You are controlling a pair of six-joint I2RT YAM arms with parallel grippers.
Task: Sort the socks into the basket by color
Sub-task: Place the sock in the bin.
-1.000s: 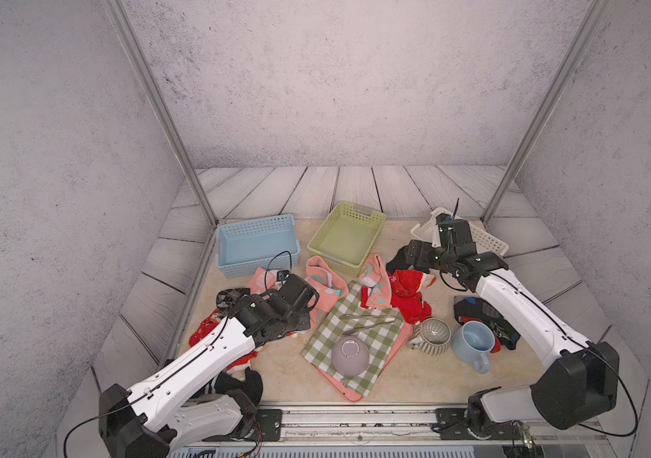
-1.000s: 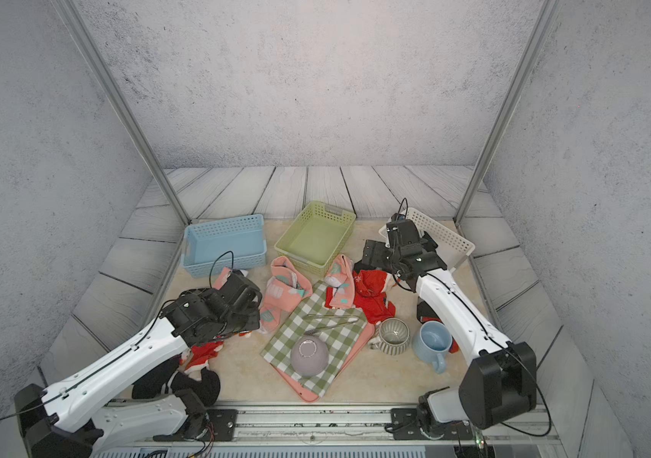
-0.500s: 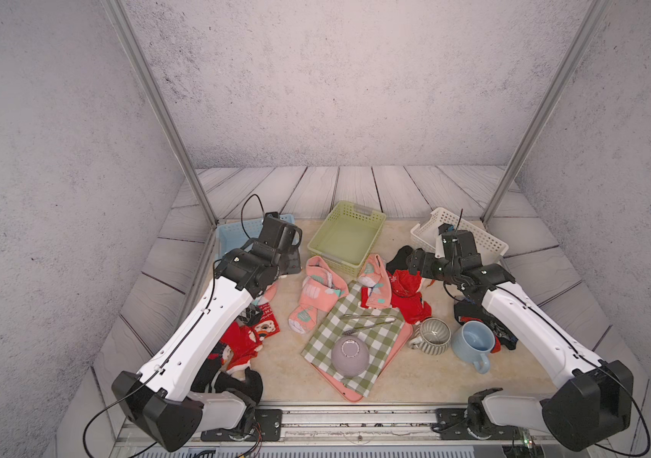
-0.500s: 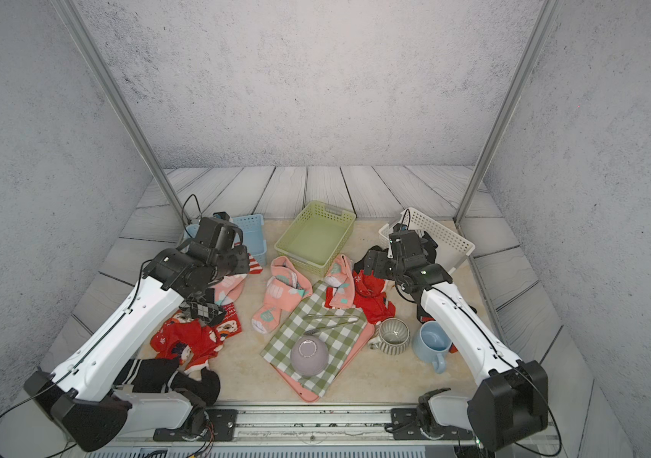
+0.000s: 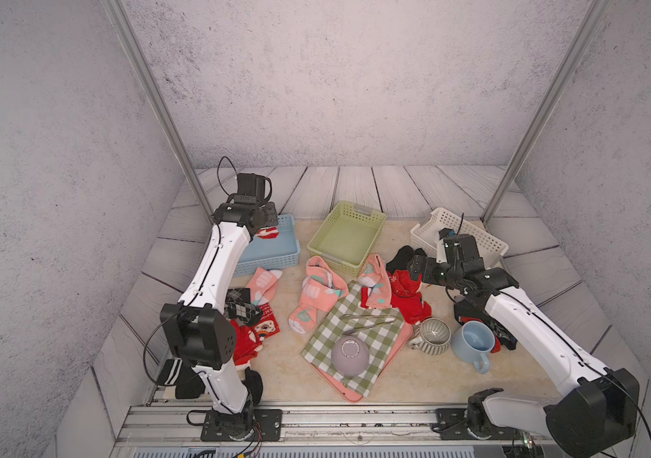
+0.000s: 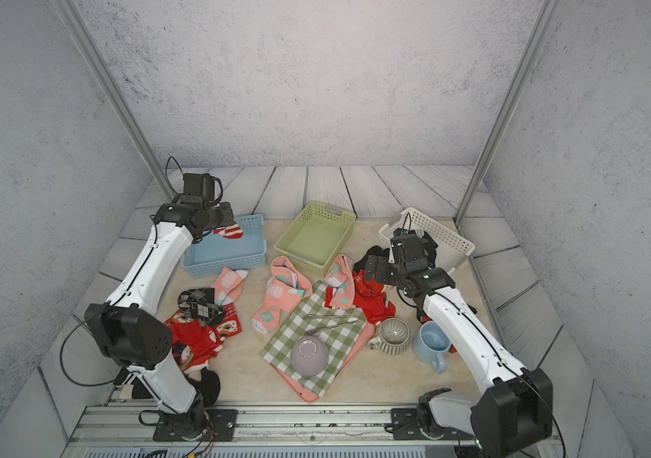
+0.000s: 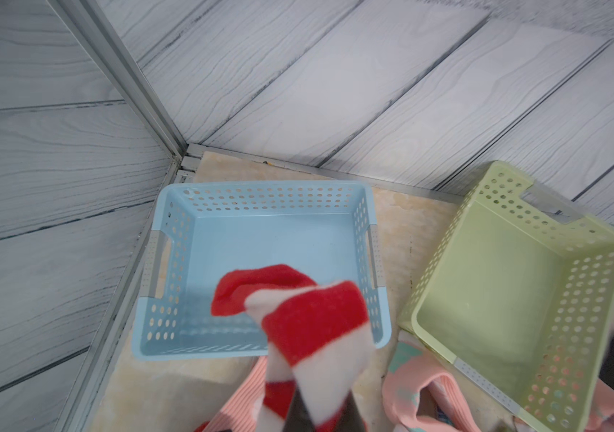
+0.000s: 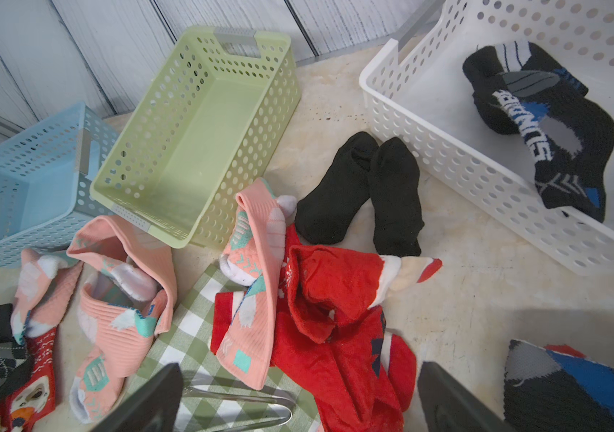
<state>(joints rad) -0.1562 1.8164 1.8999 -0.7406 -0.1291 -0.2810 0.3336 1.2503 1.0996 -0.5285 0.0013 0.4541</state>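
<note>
My left gripper (image 7: 320, 415) is shut on a red-and-white striped sock (image 7: 309, 325), which hangs over the near part of the blue basket (image 5: 276, 253); this basket shows nothing else inside. My right gripper (image 8: 298, 400) stands open above a heap of red socks (image 8: 339, 321), with nothing between its fingers. Salmon-pink socks (image 5: 317, 293) lie in front of the green basket (image 5: 345, 238). Two black socks (image 8: 357, 190) lie beside the white basket (image 8: 447, 157), which holds a black patterned sock (image 8: 544, 123). An argyle sock (image 6: 200, 303) and red printed socks (image 6: 193, 341) lie front left.
A green-and-white checked cloth (image 5: 355, 337) covers a pink tray (image 5: 399, 349) and carries an upturned grey bowl (image 5: 349, 357) and metal tongs (image 5: 369, 321). A striped mug (image 5: 433, 337) and a blue mug (image 5: 474, 343) stand by my right arm. Frame posts rise at both back corners.
My left arm rose from the sock pile and swung back over the blue basket with the red-and-white sock. My right gripper barely moved above the red socks.
</note>
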